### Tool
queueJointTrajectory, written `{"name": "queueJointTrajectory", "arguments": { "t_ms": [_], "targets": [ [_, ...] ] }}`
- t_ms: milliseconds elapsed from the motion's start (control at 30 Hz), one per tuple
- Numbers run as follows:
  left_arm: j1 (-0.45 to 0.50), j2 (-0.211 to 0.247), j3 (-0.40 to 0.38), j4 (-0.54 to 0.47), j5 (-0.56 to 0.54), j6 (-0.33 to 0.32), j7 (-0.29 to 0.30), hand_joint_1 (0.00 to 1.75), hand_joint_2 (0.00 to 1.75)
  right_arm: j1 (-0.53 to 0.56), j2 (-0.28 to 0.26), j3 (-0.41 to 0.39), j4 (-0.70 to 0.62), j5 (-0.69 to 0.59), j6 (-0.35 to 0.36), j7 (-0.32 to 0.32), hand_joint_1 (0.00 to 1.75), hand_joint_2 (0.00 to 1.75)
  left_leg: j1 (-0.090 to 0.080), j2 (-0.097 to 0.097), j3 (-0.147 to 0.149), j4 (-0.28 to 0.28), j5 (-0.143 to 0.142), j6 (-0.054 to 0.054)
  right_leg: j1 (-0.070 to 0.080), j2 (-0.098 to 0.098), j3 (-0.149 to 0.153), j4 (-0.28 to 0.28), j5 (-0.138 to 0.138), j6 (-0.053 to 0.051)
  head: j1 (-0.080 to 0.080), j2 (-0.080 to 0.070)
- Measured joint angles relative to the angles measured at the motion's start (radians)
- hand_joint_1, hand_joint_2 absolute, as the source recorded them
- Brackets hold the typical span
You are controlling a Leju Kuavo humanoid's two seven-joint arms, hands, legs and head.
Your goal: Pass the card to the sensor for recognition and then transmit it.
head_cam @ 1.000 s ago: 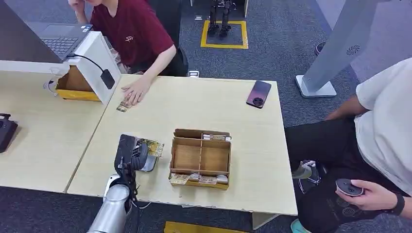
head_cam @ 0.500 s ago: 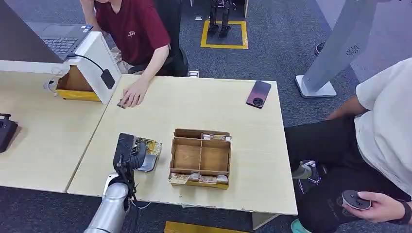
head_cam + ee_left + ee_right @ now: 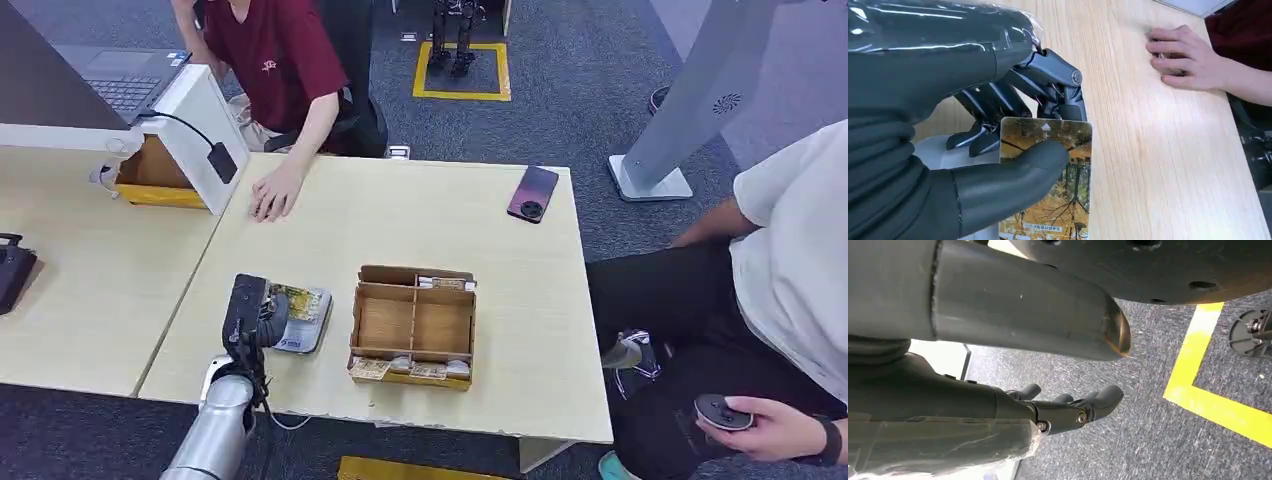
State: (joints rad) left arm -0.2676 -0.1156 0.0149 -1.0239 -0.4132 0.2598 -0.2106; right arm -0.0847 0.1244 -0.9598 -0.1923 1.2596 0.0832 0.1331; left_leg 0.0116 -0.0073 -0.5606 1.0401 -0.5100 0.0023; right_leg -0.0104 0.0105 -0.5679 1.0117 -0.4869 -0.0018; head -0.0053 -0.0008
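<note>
You see the card (image 3: 1048,185), printed with yellow autumn trees, pinched flat between the left hand (image 3: 1013,135)'s thumb and dark fingers, lying over the pale sensor pad (image 3: 303,320) under the hand.

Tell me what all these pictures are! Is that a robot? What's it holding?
Yes, it is a robot that stands on two legs and has two silver arms. The big picture is taken from a camera high on its body, looking down at a wooden table. The other two come from small cameras at its wrists.

The left robot hand holds a picture card with yellow autumn trees on it. The thick grey thumb presses on top and the darker fingers sit behind it. The right robot hand hangs down over the grey carpet and holds nothing.

On the table there is a cardboard box with compartments, with more cards along its edges, and a dark phone. A person's hand rests flat on the table.
</note>
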Motion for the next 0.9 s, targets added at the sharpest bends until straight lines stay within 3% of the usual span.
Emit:
{"name": "queueJointTrajectory", "arguments": {
  "t_ms": [267, 700, 900],
  "targets": [
    [-0.013, 0.006, 0.0, 0.03, -0.101, 0.007, 0.012, 1.75, 1.75, 0.0, 0.0, -0.001, 0.0, 0.002, 0.0, 0.0, 0.0, 0.0, 0.0, 0.0, 0.0, 0.0, 0.0, 0.0, 0.0, 0.0, 0.0, 0.0, 0.0, 0.0, 0.0, 0.0],
    [-0.044, 0.007, -0.002, 0.138, -0.362, 0.122, 0.073, 1.75, 1.75, 0.0, 0.0, -0.013, 0.0, 0.008, 0.0, 0.0, 0.0, 0.0, 0.0, 0.0, 0.001, 0.0, 0.0, 0.0, 0.0, 0.0, 0.001, 0.0, 0.0, 0.0, 0.0, 0.0],
    [-0.066, 0.007, -0.002, 0.187, -0.423, 0.156, 0.071, 1.75, 1.75, 0.0, 0.0, -0.014, 0.0, 0.018, 0.0, -0.004, 0.0, 0.0, 0.0, 0.0, 0.003, 0.0, 0.0, 0.0, 0.0, -0.001, 0.003, 0.0, 0.0, 0.0, 0.0, 0.0]
  ]
}}
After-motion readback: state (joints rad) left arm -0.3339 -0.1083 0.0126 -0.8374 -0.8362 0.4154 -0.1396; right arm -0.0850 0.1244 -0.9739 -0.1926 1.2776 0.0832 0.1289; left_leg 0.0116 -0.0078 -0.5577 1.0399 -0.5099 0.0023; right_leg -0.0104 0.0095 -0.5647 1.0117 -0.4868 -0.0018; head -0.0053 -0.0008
